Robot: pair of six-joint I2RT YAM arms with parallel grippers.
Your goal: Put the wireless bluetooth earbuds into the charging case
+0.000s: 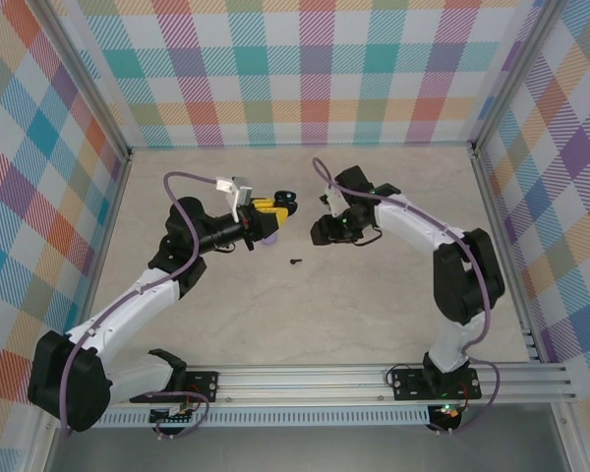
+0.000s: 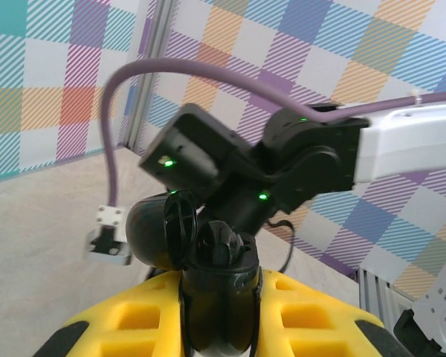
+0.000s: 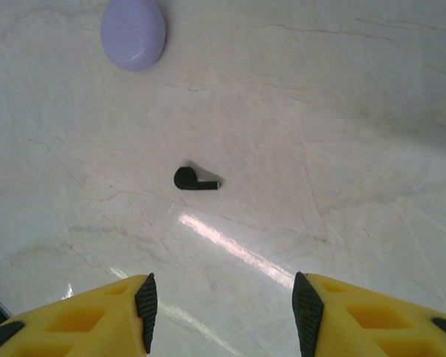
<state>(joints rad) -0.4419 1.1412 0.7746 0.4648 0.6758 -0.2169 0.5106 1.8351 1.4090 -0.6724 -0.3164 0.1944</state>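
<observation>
Gleaming marble tabletop (image 3: 357, 111), black earbud (image 3: 195, 179), plaid walls (image 1: 305, 69)

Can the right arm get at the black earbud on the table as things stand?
Probably yes: the right fingers stand open above the black earbud, with nothing lying between them.

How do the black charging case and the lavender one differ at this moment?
The black case is clamped in the left end effector with its lid flipped open; the lavender case lies on the table, apparently shut. The black case is dark and glossy, the lavender case pale. Both are rounded.
</observation>
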